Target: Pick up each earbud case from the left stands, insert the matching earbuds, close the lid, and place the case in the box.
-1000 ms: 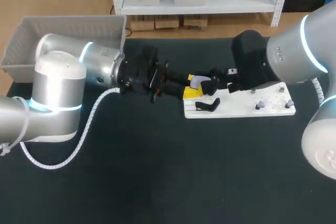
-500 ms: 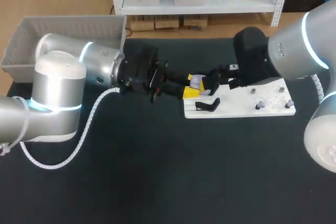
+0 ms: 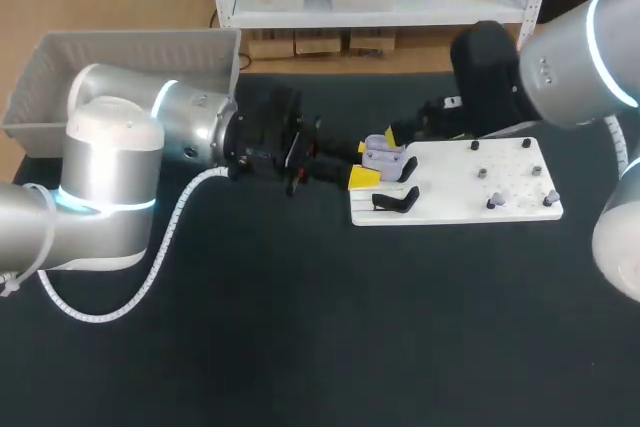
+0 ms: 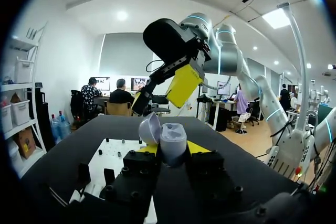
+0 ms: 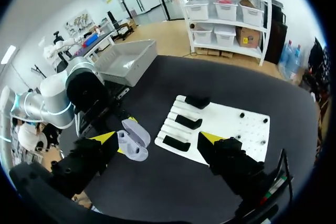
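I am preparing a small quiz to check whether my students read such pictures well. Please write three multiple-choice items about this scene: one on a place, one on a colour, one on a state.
1. Where is the earbud case?
A) in the grey box
B) between the fingers of the left gripper
C) lying flat on the white board

2. What colour is the earbud case?
A) lavender
B) red
C) green

3. How is the lid of the case?
A) shut
B) open
C) missing

Answers:
1 B: in the left wrist view the two yellow-tipped fingers press on its two sides.
2 A: it looks pale purple in all three views.
3 B: the lid stands up beside the body, and the right wrist view shows the two halves spread apart.
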`<action>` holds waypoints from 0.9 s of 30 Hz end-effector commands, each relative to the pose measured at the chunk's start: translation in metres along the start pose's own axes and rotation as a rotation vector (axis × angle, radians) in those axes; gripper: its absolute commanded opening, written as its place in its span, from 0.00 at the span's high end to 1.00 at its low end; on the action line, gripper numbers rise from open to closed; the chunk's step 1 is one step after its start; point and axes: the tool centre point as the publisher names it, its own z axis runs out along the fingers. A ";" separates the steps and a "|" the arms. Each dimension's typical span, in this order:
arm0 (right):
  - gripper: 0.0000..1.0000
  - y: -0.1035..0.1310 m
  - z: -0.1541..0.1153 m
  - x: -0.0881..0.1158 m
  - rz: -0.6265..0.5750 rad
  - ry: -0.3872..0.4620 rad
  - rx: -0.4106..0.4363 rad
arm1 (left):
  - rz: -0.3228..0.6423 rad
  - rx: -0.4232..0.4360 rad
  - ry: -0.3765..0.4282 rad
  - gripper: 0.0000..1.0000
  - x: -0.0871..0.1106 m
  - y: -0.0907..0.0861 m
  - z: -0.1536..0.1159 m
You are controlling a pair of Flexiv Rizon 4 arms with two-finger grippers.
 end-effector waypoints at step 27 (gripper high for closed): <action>0.00 -0.118 -0.067 0.070 -0.108 0.254 0.332 | 0.141 -0.055 -0.029 1.00 -0.011 -0.008 0.002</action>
